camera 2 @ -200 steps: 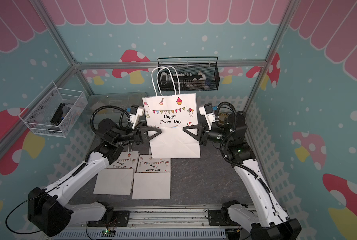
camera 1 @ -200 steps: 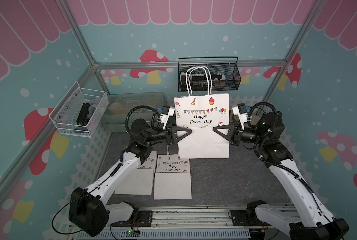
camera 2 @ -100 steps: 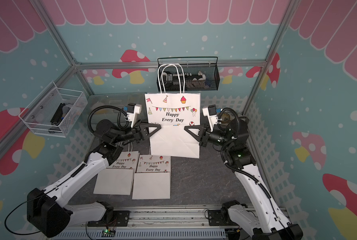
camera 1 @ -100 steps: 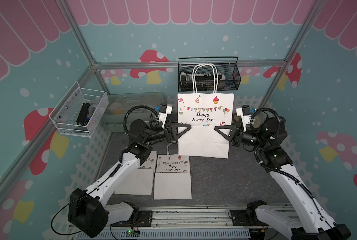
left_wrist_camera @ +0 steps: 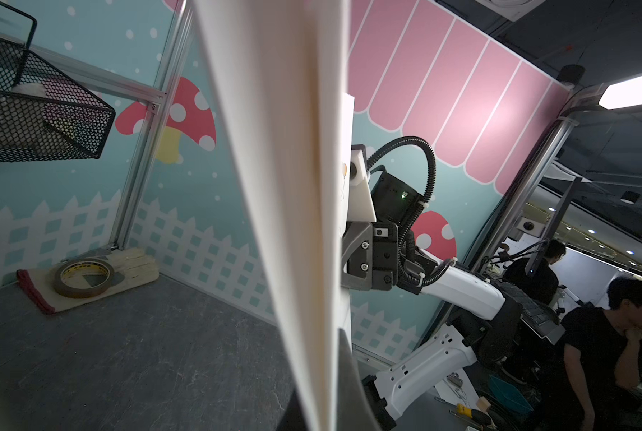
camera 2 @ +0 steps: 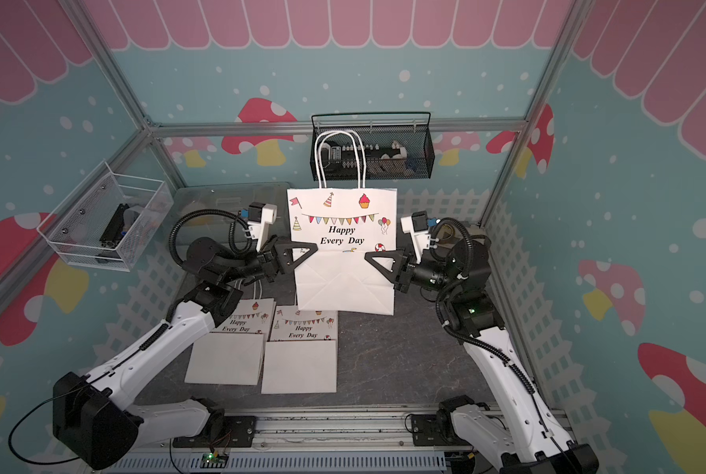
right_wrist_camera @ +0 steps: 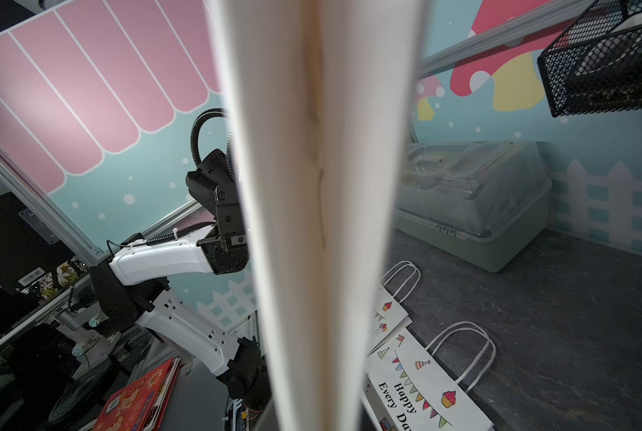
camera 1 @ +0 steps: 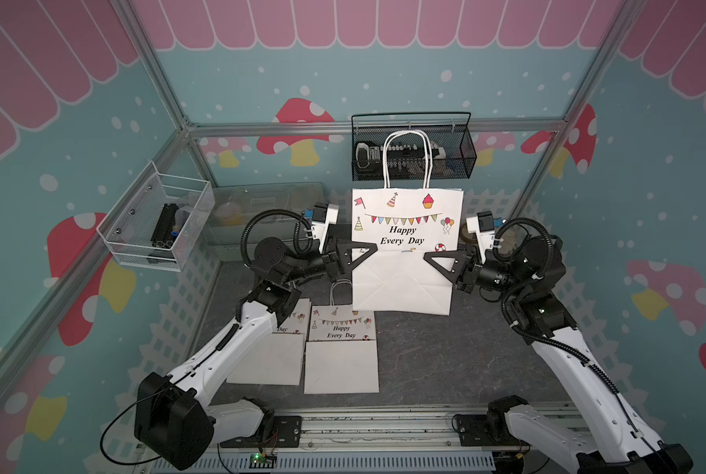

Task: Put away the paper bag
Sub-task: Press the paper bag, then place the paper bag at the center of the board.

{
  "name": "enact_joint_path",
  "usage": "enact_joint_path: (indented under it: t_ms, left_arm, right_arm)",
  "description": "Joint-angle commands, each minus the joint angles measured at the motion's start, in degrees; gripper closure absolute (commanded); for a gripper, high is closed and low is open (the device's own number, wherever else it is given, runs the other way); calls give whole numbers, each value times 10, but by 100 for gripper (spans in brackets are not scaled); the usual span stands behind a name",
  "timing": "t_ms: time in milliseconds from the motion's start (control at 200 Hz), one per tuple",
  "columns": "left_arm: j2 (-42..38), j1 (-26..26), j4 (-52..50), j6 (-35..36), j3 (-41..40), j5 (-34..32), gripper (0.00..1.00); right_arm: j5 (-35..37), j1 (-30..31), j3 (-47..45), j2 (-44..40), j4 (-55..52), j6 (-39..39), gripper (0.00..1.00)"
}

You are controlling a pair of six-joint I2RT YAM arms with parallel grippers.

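A white paper bag (camera 1: 404, 279) (camera 2: 343, 283) printed "Happy Every Day" is held upright above mid-table, folded nearly flat, with its handles up in front of the black basket. My left gripper (camera 1: 363, 252) (camera 2: 306, 252) is shut on the bag's left edge. In the left wrist view the bag (left_wrist_camera: 293, 186) runs thin between the jaws of the left gripper (left_wrist_camera: 321, 410). My right gripper (camera 1: 431, 259) (camera 2: 371, 258) straddles the right edge. In the right wrist view the bag's side fold (right_wrist_camera: 312, 224) spreads wider at the right gripper (right_wrist_camera: 313, 418), hiding its fingertips.
Two flat bags (camera 1: 341, 361) (camera 1: 267, 357) lie side by side on the table in front of the held one. A black mesh basket (camera 1: 412, 123) hangs on the back wall, a white wire basket (camera 1: 158, 221) on the left wall. A clear-lidded bin (camera 1: 261, 213) sits back left, a tape roll (left_wrist_camera: 83, 278) back right.
The bag has shifted a little to the right and hangs straighter. My left jaws have closed onto its left edge. Both arms hardly moved.
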Motion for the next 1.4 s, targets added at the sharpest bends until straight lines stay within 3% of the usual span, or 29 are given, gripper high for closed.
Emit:
enact_joint_path:
  t_ms: [0, 140, 300, 335, 600, 710, 840, 961, 1071, 1226, 1396]
  left_arm:
    - [-10, -4, -8, 16, 4, 7, 100]
    - [-6, -4, -4, 9, 7, 10, 100]
    - [0, -5, -3, 8, 7, 12, 100]
    - [1, -5, -3, 8, 8, 12, 100]
    - [7, -5, -14, 18, 5, 8, 100]
    - [6, -5, -39, 38, 5, -6, 76]
    - [-7, -5, -131, 104, 11, -34, 41]
    - [-32, -5, -253, 198, 18, -107, 26]
    - [-56, -5, -329, 279, 11, -246, 23]
    - [-93, -5, -287, 332, -70, -411, 21]
    - [-91, -5, -257, 359, -111, -483, 16]
  right_arm:
    - [4, 4, 10, -3, 6, -8, 70]
    - [-13, 4, 30, 16, -1, -18, 43]
    - [-23, 4, 42, 31, -1, -25, 39]
    - [-23, 5, 44, 32, -3, -28, 42]
    - [-10, 4, 47, 41, -41, -59, 88]
    - [7, 4, 44, 32, -72, -77, 96]
    - [45, 4, 47, 20, -141, -116, 100]
    - [86, 4, 54, 9, -226, -154, 100]
    - [130, 4, 62, 1, -306, -183, 100]
    - [217, 3, 79, -7, -443, -231, 100]
    - [276, 0, 75, -3, -548, -255, 100]
